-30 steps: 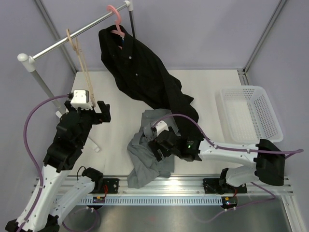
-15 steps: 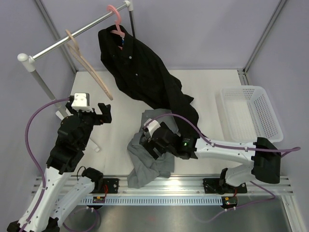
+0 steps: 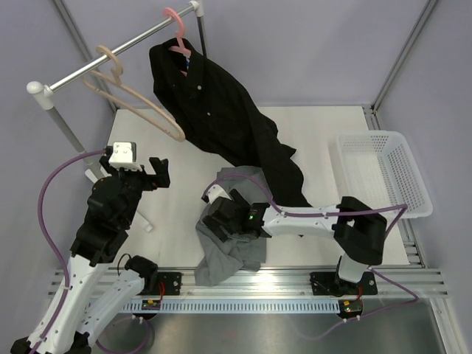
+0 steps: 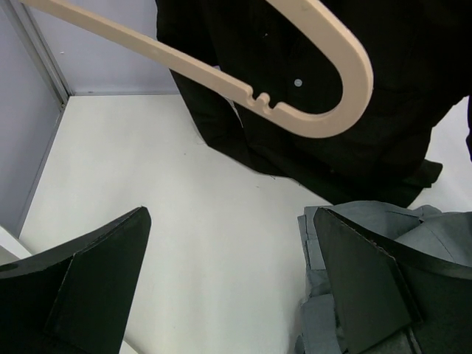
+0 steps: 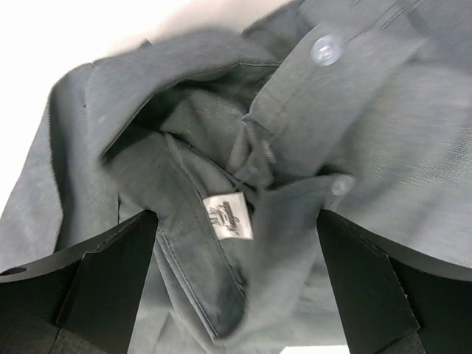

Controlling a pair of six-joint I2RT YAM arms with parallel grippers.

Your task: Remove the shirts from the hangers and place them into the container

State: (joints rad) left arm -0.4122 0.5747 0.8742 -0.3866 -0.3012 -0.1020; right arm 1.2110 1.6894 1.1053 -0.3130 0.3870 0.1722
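The black shirt [image 3: 221,122] hangs on the pink hanger [image 3: 175,33], hooked over the rail [image 3: 96,66] at the upper left of the top view. A row of small pale buttons runs down its front. The cloth slants down toward the centre, and its lower end pools on the table [image 3: 177,214]. Left of it the beige hanger [image 3: 140,103] hangs bare and tilted on the same rail. In the left wrist view its notched, curved end crosses in front of the black cloth.

The grey shirt [image 3: 234,251] lies in a crumpled heap on the table at lower centre, its upper edge touching the black hem. The right wrist view shows its collar folded open, a white label [image 5: 227,218] sewn inside the neck, and two clear buttons toward the upper right.

The basket [image 3: 369,136], white with perforated sides and a thick rim, stands at the right edge, well apart from both shirts.

The left gripper [image 3: 158,171] hovers left of centre, below the beige hanger, with its fingers spread wide around nothing. The right gripper [image 3: 218,217] sits low over the upper left of the grey heap, fingers spread wide with the collar between them. Whether the pads touch the cloth cannot be told.
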